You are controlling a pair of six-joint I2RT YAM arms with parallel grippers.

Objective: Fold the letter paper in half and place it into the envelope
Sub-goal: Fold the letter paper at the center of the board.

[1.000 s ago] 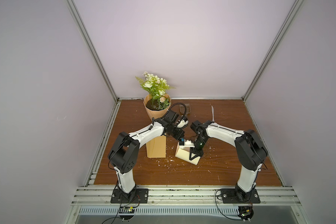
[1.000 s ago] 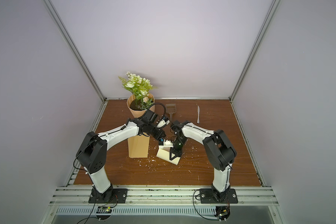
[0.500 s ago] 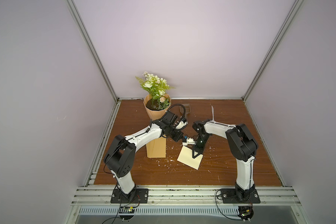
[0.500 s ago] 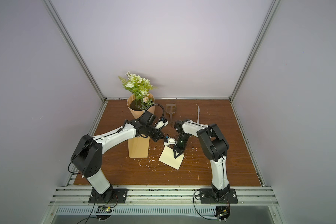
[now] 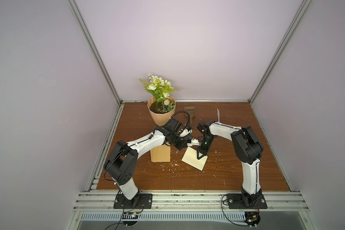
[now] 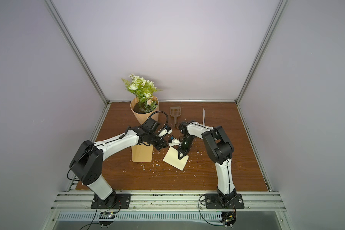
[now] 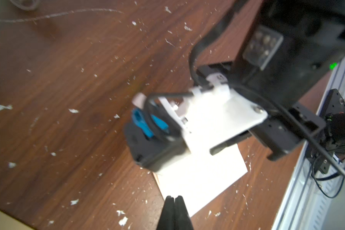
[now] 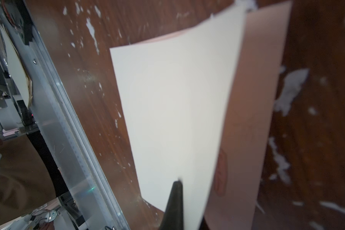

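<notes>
Top view: letter paper point(image 5: 191, 161) outside envelope point(image 5: 160, 156); flowers point(image 5: 157, 89) in pot point(image 5: 161, 118).

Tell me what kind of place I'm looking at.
Probably a robot test cell in a lab rather than a home. A left arm and a right arm are bolted to an aluminium rail. Bare panel walls box in a small wooden tabletop.

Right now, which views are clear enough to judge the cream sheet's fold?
Left wrist view: the thin pale cream letter paper is blown out to flat white, and the right arm's white wrist bracket over it is smeared. Right wrist view: the paper is soft, its edges blurred. Both top views: even light, sharp, but the paper is small.
</notes>
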